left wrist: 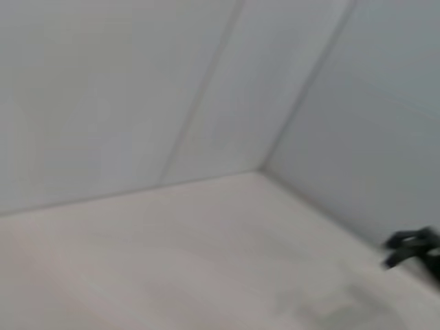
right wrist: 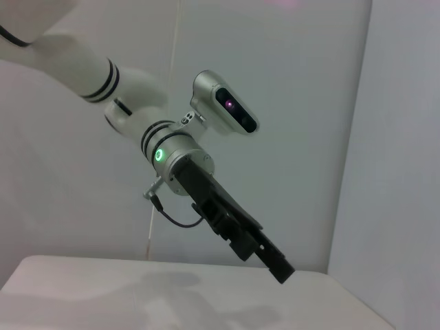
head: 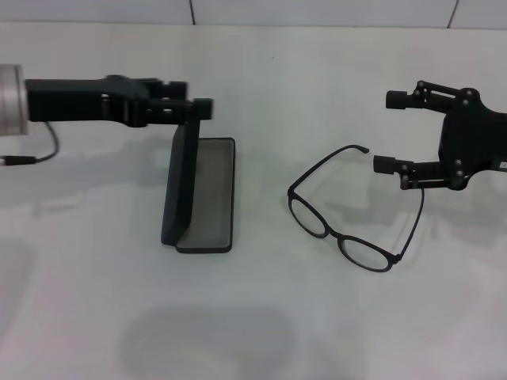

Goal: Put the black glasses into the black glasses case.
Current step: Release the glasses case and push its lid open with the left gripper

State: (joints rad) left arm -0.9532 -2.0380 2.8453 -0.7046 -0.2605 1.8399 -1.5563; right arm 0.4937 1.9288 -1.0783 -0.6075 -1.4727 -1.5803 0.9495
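The black glasses case [head: 209, 192] lies open on the white table, left of centre, its grey lining facing up. Its lid [head: 176, 186] stands upright along the left side. My left gripper [head: 196, 103] reaches in from the left and is shut on the lid's top edge. The black glasses [head: 333, 233] rest right of centre with both temple arms unfolded, lenses toward me. My right gripper [head: 389, 131] hovers open just behind and to the right of them, with nothing between its fingers. The right wrist view shows the left gripper [right wrist: 265, 249] only; the case and glasses are out of that view.
The white table [head: 261, 317] is bordered by pale wall panels at the back. A cable [head: 43, 154] trails from the left arm. The left wrist view shows the table corner and my right gripper [left wrist: 412, 249] at a distance.
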